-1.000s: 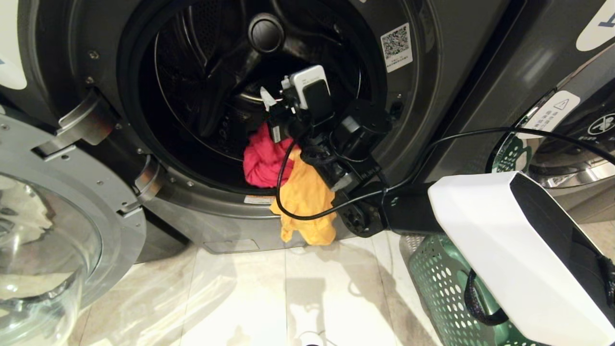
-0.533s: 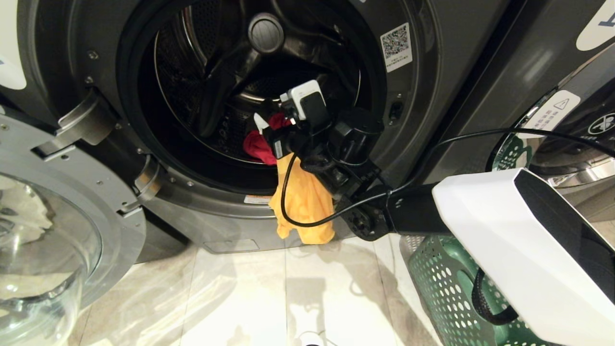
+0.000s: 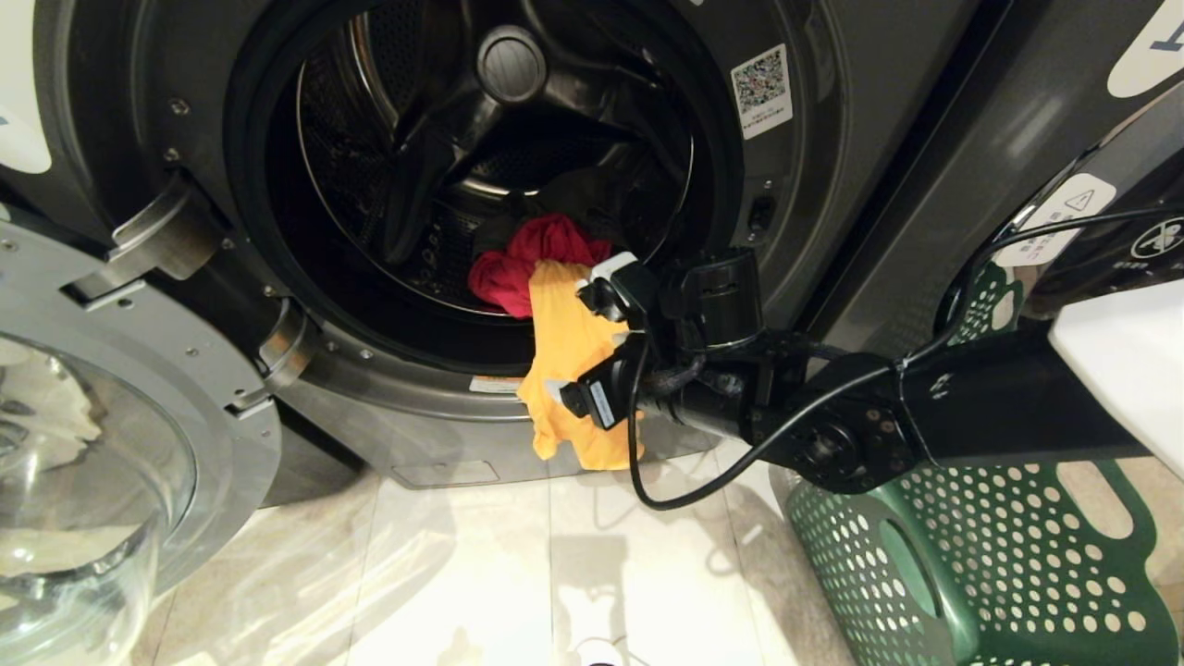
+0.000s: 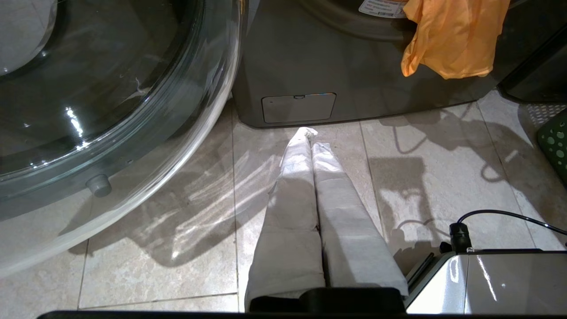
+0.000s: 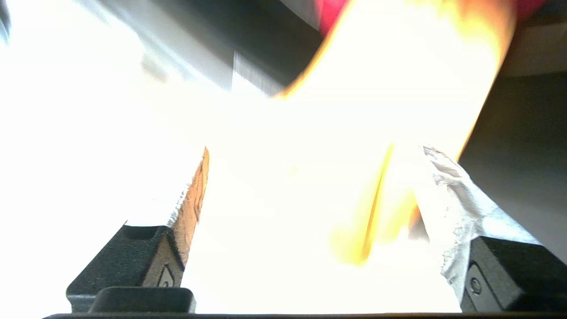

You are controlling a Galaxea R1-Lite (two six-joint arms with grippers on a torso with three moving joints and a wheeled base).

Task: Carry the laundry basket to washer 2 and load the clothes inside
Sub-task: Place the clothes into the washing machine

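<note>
Washer (image 3: 832,111) open-doored just beyond the right gripper (image 3: 592,342), green basket (image 3: 971,564) below the outstretched right arm, yellow cloth (image 3: 564,370) draped over the drum lip right at the spread, empty fingers (image 5: 447,195), red cloth (image 3: 527,259) behind it. Only in the left wrist view: left gripper (image 4: 310,137) pressed together, low over the tiles (image 4: 168,248).

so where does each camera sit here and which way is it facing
Head view: on the robot's head, looking down into the open washer; shows the right arm, its open right gripper at the yellow cloth.
Left wrist view: low on the left arm, facing floor and washer base; shows the shut left gripper.
Right wrist view: behind the right gripper's fingers, facing the yellow cloth close up.
All three share the yellow cloth.
</note>
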